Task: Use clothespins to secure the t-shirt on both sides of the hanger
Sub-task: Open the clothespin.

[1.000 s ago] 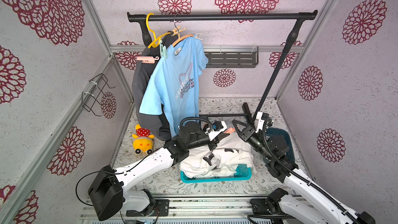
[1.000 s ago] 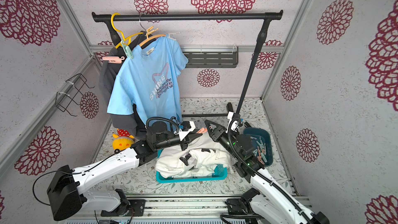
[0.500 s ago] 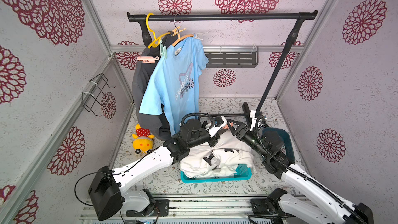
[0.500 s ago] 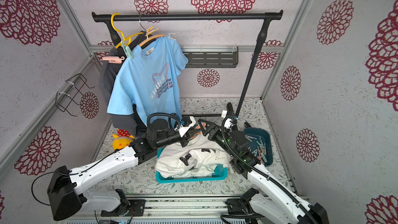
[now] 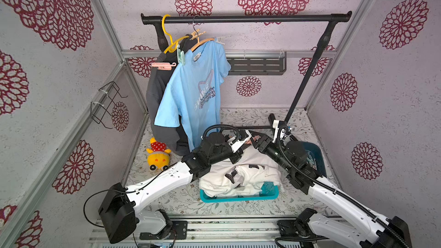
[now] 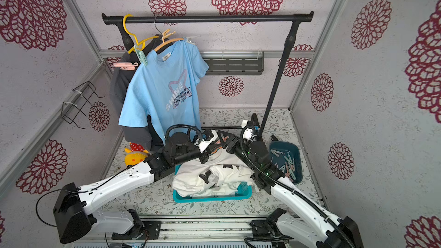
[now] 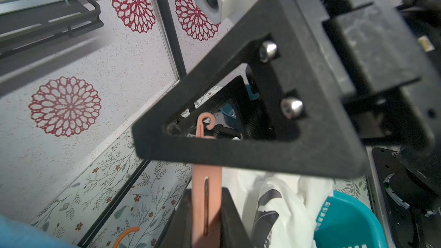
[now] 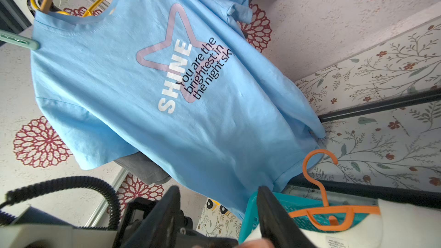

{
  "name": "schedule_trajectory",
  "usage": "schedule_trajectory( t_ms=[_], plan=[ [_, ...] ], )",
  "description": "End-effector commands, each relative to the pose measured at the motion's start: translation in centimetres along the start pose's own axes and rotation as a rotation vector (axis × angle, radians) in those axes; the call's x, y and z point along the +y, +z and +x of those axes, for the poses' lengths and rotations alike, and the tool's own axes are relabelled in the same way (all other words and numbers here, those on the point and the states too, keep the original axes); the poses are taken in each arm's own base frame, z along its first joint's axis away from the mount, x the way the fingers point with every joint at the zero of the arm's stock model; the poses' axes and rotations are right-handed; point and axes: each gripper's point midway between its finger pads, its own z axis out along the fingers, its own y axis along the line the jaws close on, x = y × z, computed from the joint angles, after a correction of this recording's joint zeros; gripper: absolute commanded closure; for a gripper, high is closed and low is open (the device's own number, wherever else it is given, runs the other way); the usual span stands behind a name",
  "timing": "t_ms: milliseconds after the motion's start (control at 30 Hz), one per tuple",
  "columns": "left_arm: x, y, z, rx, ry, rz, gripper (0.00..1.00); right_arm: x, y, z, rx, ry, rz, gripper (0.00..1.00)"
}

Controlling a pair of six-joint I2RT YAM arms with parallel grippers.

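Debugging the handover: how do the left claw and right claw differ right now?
The left claw is shut on the peach clothespin; the right claw stands open, clamping nothing yet. The left claw has the pin's body; right claw only brackets its hooked end, it seems. Shared: both meet tip to tip by the white laundry in the teal basket.

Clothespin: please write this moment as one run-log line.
left gripper: shut on peach clothespin | right gripper: open, clothespin tip between its jaws | place: above white laundry in basket
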Motion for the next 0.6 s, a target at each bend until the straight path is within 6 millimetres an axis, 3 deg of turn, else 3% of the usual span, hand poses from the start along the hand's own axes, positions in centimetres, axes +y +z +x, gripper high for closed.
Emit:
schedule_trajectory(
  t_ms=[0,133,267,567],
  plan=[
    [0.14,0.05,-0.83,-0.011,0.001,-0.012,1.0,2.29,0.11,-1.2,-0.031,-0.022,-0.056,0.43],
    [0.12,0.07,-0.75,-0.006,-0.002,-0.01,1.0,2.31,0.28,-1.13,-0.031,-0.024,-0.055,0.48],
    [0.25,0.14,-0.27,0.007,0.0,-0.021,1.0,2.1,0.13,-1.27,-0.042,-0.037,-0.038,0.6],
    [0.37,0.37,-0.12,0.023,0.004,-0.024,1.0,1.6,0.13,-1.33,-0.052,-0.041,-0.016,0.71]
  ],
)
